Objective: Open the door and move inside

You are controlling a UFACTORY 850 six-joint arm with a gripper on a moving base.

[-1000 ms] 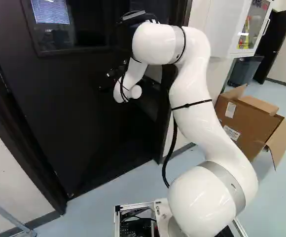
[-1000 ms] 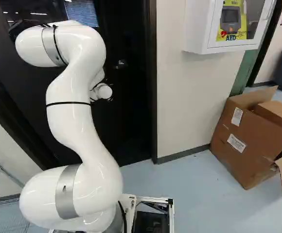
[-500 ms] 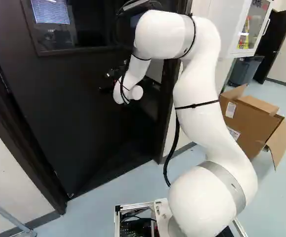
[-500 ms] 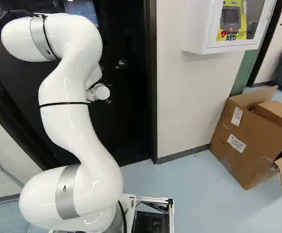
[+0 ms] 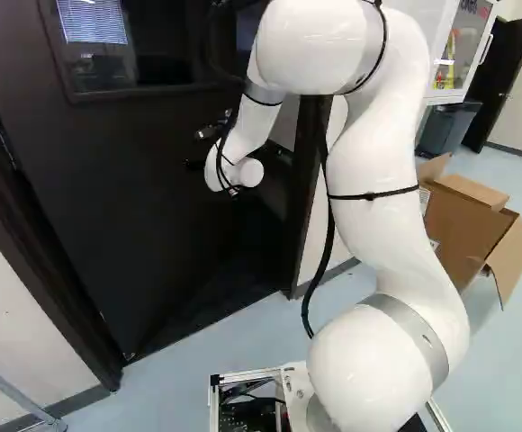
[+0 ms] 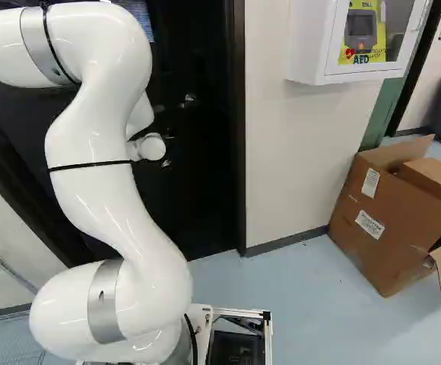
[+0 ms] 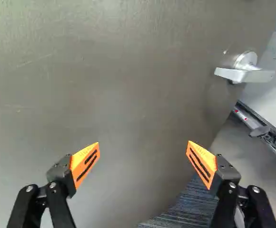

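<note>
In the left base view, I see the black door [image 5: 135, 225] partly open, and the gripper [image 5: 203, 148] is near its face. In the right base view, the door handle [image 6: 190, 99] shows beside the white arm [image 6: 99, 137]. In the wrist view, the jaws stand widely spread.

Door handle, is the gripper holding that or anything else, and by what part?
Nothing is held: the gripper stands open, facing the door, and the handle is ahead, untouched.
</note>
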